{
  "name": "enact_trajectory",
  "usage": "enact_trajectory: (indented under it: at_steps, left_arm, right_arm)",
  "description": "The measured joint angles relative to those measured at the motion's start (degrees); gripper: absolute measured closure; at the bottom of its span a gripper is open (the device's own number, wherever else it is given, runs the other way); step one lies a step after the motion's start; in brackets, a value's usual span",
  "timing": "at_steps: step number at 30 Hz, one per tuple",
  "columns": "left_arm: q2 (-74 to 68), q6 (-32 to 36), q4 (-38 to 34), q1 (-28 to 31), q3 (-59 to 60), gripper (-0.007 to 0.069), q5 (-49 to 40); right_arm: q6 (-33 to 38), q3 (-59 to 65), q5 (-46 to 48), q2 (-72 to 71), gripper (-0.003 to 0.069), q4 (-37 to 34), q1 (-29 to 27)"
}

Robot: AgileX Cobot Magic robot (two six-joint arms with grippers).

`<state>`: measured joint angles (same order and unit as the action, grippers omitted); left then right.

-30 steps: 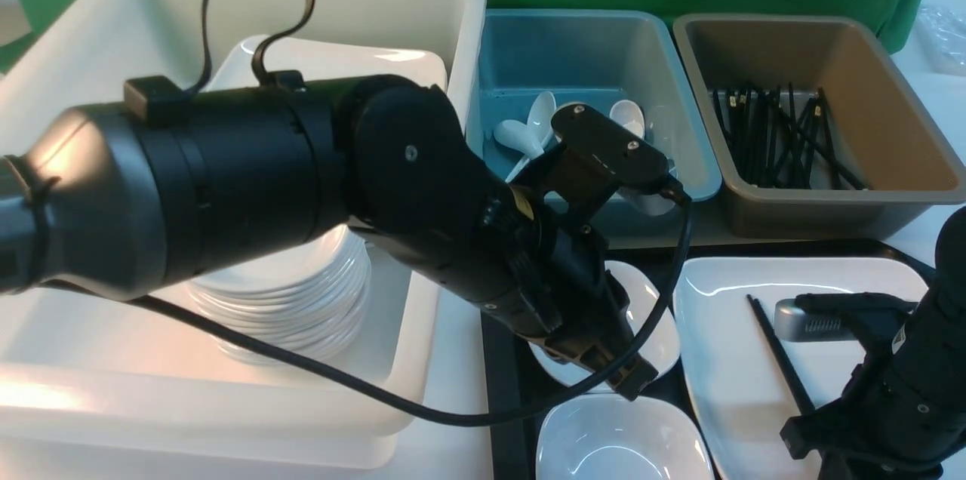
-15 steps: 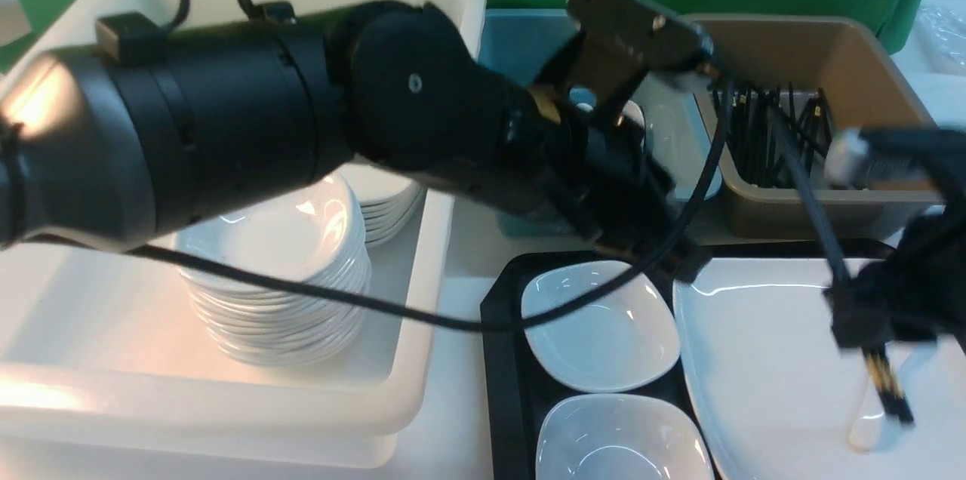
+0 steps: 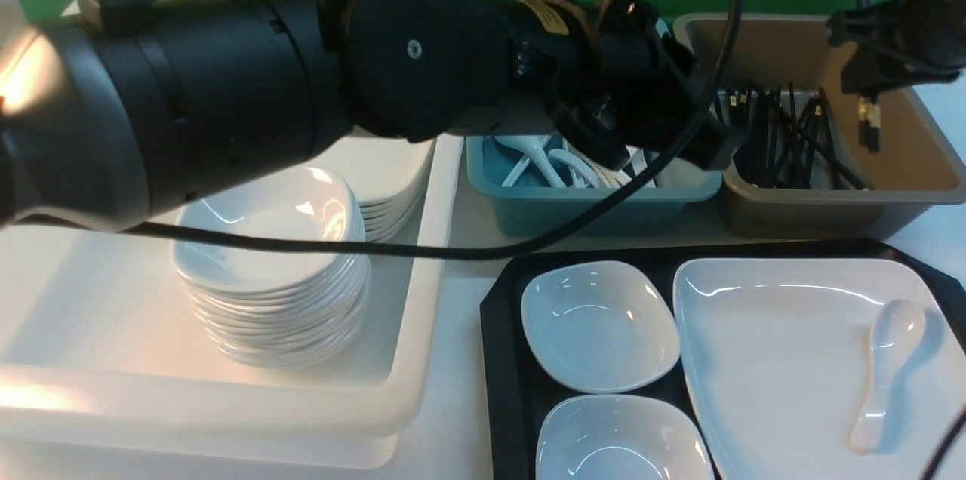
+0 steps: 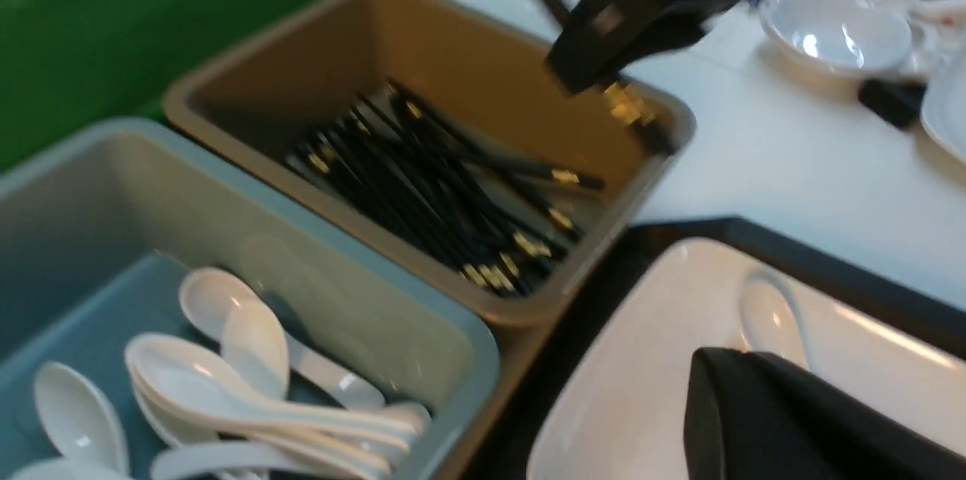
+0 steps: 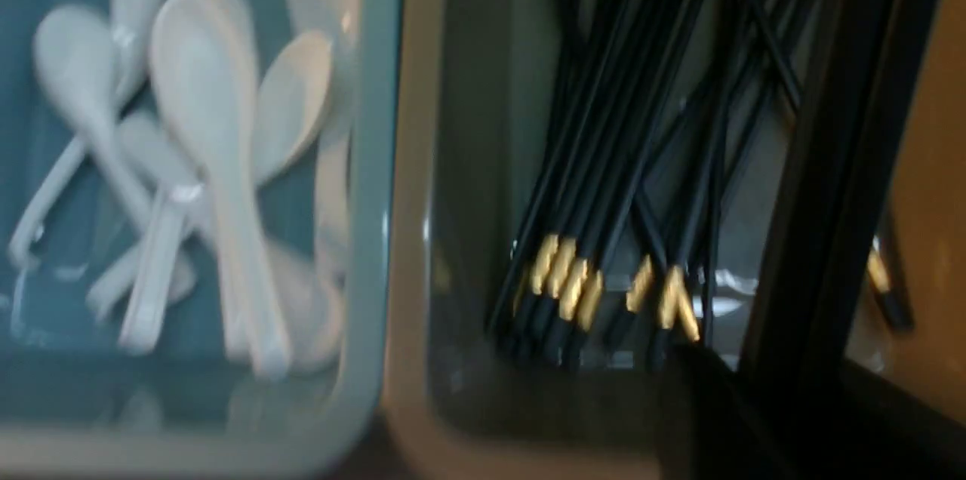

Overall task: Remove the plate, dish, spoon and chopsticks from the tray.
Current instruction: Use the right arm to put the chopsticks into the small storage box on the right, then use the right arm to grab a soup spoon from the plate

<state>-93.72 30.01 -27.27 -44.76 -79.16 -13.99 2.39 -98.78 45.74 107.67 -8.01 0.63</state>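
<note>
On the black tray (image 3: 502, 359) lie two small white dishes (image 3: 600, 325) (image 3: 619, 442) and the big white plate (image 3: 785, 359). The white spoon (image 3: 887, 359) rests on the plate's right side. My right gripper (image 3: 866, 84) is high at the back right, shut on the black chopsticks (image 3: 868, 121), which hang gold tips down over the brown tub (image 3: 830, 216). In the right wrist view the held chopsticks (image 5: 838, 163) cross above that tub's pile. My left gripper (image 3: 713, 152) is shut and empty, above the gap between the blue and brown tubs. The left wrist view shows both tubs and part of the plate (image 4: 641, 374).
A large white tub (image 3: 423, 359) on the left holds a stack of small dishes (image 3: 272, 276) and stacked plates behind it. The blue tub (image 3: 589, 197) holds several white spoons. The left arm's black cable (image 3: 453, 250) hangs low across the middle.
My right gripper has lifted the chopsticks off the plate and carried them up and back over the brown tub. My left arm has risen from the tray toward the tubs, uncovering the upper small dish.
</note>
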Motion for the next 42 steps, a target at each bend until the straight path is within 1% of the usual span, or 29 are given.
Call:
enact_trajectory:
  at_steps: [6, 9, 11, 12, 13, 14, 17, 18, 19, 20, 21, 22, 23, 24, 25, 26, 28, 31, 33, 34, 35, 36, 38, 39, 40, 41, 42]
  left_arm:
    - [0.0, -0.1, 0.3, 0.0, 0.0, 0.0622, 1.5]
    - [0.0, -0.1, 0.6, 0.0, 0.0, 0.0622, 1.7]
    - [0.0, -0.1, 0.6, 0.0, 0.0, 0.0622, 1.9]
    - [0.0, -0.1, 0.6, 0.0, 0.0, 0.0622, 2.0]
    - [0.0, -0.1, 0.6, 0.0, 0.0, 0.0622, 2.1]
    - [0.0, -0.1, 0.6, 0.0, 0.0, 0.0622, 2.2]
    - [0.0, -0.1, 0.6, 0.0, 0.0, 0.0622, 2.2]
    - [0.0, -0.1, 0.6, 0.0, 0.0, 0.0622, 2.2]
    - [0.0, -0.1, 0.6, 0.0, 0.0, 0.0622, 2.2]
    - [0.0, -0.1, 0.6, 0.0, 0.0, 0.0622, 2.1]
    - [0.0, -0.1, 0.6, 0.0, 0.0, 0.0622, 2.1]
    - [0.0, -0.2, 0.6, 0.0, 0.0, 0.0622, 1.9]
    - [0.0, -0.1, 0.6, 0.0, 0.0, 0.0622, 1.9]
    - [0.0, -0.1, 0.6, 0.0, 0.0, 0.0622, 1.1]
    - [0.0, -0.1, 0.6, 0.0, 0.0, 0.0622, 0.7]
    - [0.0, -0.1, 0.7, 0.0, 0.0, 0.0622, -0.6]
    - [0.0, -0.1, 1.2, 0.0, 0.0, 0.0622, -2.9]
    - [0.0, -0.1, 2.5, 0.0, -0.1, 0.0622, -8.4]
    - [-0.1, -0.1, 3.4, 0.0, -0.1, 0.0622, -12.7]
    - [-0.3, 0.2, 4.4, 0.0, -0.1, 0.0622, -16.3]
    - [-0.3, 0.3, 4.4, 0.0, -0.1, 0.0622, -17.3]
    - [-0.8, 2.0, 4.6, 0.0, -0.1, 0.0622, -20.7]
    - [-1.4, 4.4, 4.5, -0.1, -0.1, 0.0622, -23.7]
    - [-1.8, 5.5, 4.3, -0.2, -0.1, 0.0622, -25.2]
    - [-2.6, 7.6, 4.1, -0.6, -0.1, 0.0622, -26.8]
    - [-3.1, 8.4, 4.1, -1.1, -0.1, 0.0622, -27.6]
    - [-3.3, 9.0, 4.0, -1.4, -0.1, 0.0622, -27.7]
  right_arm:
    - [-0.7, -9.4, -1.2, 12.5, 0.0502, -0.1, 0.0]
    - [-1.5, -10.7, -1.8, 15.5, 0.0501, -0.1, 0.0]
    - [-1.6, -10.7, -1.7, 16.1, 0.0483, -0.1, 0.0]
    - [-1.6, -10.7, -1.7, 16.1, 0.0464, -0.1, 0.0]
    - [-1.8, -10.7, -1.5, 16.1, 0.0426, -0.1, 0.0]
    - [-1.9, -10.8, -0.5, 16.0, 0.0367, -0.1, 0.0]
    - [-1.9, -10.9, 2.9, 15.2, 0.0256, 0.0, 0.0]
    - [-1.5, -10.9, 5.3, 14.4, 0.0221, 0.0, 0.0]
    - [-1.2, -11.0, 7.6, 13.7, 0.0215, 0.1, 0.0]
    - [-0.9, -11.0, 9.1, 13.1, 0.0220, 0.2, 0.0]
    - [-0.6, -11.1, 11.9, 12.0, 0.0242, 0.3, 0.0]
    - [0.1, -11.1, 15.0, 10.9, 0.0285, 0.3, 0.0]
    - [0.4, -11.1, 16.3, 10.5, 0.0307, 0.3, 0.0]
    - [2.1, -10.2, 20.7, 7.5, 0.0440, 0.3, 0.0]
    - [2.5, -9.7, 20.9, 6.7, 0.0468, 0.3, 0.0]
    - [3.4, -6.8, 20.9, 3.4, 0.0554, 0.3, 0.0]
    - [3.5, -1.8, 20.9, -1.2, 0.0603, 0.3, 0.0]
    - [3.6, 6.1, 20.8, -7.1, 0.0601, 0.4, 0.0]
    - [4.0, 12.9, 20.2, -11.4, 0.0578, 0.4, 0.0]
    - [4.4, 20.9, 17.3, -16.0, 0.0545, 0.4, 0.0]
    - [4.4, 20.9, 16.9, -16.0, 0.0540, 0.4, 0.0]
    - [4.2, 28.8, 13.3, -20.0, 0.0490, 0.4, 0.0]
    - [3.1, 35.2, 9.5, -22.8, 0.0441, 0.4, 0.0]
    - [2.2, 38.2, 7.5, -23.9, 0.0400, 0.4, 0.0]
    - [0.3, 44.2, 2.7, -25.6, 0.0329, 0.4, 0.0]
    - [-0.3, 46.5, 0.6, -26.0, 0.0283, 0.4, 0.0]
    - [-0.8, 48.5, -1.4, -26.2, 0.0256, 0.4, 0.0]
